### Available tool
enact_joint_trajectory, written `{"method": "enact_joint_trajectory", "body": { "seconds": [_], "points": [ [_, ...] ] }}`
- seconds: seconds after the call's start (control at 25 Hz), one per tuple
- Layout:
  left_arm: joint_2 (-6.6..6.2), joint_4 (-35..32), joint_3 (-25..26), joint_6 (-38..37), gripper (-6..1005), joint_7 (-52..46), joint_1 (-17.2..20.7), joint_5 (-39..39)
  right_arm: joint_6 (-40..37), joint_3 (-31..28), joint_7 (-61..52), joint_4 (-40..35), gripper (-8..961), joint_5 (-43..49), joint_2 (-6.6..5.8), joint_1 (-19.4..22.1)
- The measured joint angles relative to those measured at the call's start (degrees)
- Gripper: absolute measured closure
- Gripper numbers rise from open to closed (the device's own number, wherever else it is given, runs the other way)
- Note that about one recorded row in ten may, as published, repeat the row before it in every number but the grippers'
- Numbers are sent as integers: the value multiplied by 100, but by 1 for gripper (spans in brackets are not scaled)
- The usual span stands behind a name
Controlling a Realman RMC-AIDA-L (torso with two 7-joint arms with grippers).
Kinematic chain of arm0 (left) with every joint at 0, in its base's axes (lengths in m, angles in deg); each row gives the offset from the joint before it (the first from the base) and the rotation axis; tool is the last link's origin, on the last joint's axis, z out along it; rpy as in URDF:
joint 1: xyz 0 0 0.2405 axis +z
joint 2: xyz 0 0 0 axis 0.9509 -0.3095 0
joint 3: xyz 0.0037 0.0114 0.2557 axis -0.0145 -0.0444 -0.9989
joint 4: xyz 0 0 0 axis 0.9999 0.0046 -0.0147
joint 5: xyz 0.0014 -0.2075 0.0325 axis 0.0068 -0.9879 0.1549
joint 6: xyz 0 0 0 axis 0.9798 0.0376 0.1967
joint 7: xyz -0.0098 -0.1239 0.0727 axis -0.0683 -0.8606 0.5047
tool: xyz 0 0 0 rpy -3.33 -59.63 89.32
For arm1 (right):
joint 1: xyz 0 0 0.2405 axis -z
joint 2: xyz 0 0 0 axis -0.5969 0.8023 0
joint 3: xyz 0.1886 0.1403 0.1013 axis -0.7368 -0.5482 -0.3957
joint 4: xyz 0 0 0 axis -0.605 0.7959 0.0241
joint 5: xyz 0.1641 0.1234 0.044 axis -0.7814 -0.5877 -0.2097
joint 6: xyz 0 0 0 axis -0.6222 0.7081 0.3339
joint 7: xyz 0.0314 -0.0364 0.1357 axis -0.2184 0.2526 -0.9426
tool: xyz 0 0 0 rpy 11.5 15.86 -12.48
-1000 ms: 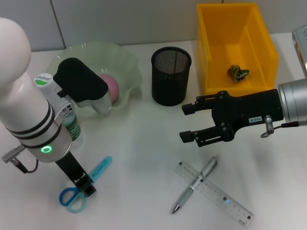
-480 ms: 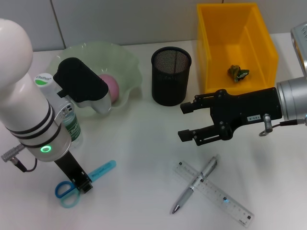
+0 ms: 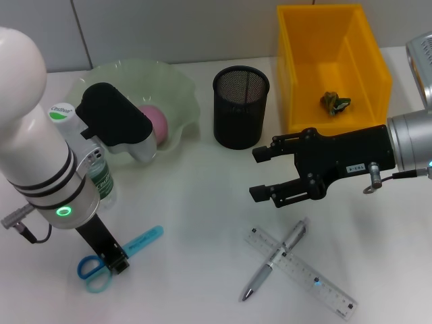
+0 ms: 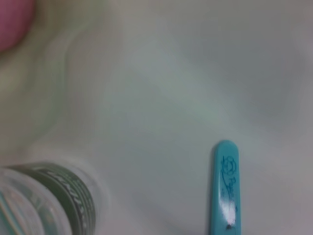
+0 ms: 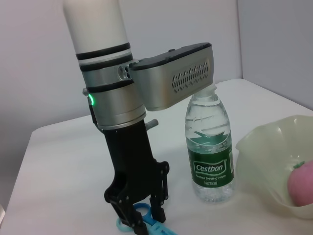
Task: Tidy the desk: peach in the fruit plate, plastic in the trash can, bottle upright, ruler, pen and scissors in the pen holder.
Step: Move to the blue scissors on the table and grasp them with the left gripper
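White desk point(image 3: 196, 223): one scissors point(image 3: 111, 254), one pen point(image 3: 273, 259), one ruler point(image 3: 300, 272).

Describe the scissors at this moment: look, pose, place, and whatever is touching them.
The scissors look plastic, with blue handle loops and a light teal sheath over the blades, printed with a small dark logo. They lie flat on the white desk at the robot's near left, loops toward the robot, tip pointing away to the right. The left claw stands over them, fingers down around the part just ahead of the loops. The bottle stands apart behind.
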State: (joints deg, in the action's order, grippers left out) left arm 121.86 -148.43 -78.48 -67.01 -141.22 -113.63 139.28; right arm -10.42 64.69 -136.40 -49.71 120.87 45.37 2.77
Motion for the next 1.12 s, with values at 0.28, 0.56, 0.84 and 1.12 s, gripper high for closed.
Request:
{"method": "enact_joint_trajectory", "body": {
  "seconds": [0.28,0.56,0.84,1.12],
  "points": [
    [-1,70,-6,16,693,59,-17,-7,1,0,0,0,186,5,0,-6],
    [0,72,-6,16,708,72,-18,-6,1,0,0,0,186,8,0,-5],
    [0,73,-7,30,723,151,-7,-11,1,0,3,0,186,8,7,-8],
    [0,22,59,0,730,190,2,-26,-10,-14,6,-5,186,8,9,-27]
  ]
}}
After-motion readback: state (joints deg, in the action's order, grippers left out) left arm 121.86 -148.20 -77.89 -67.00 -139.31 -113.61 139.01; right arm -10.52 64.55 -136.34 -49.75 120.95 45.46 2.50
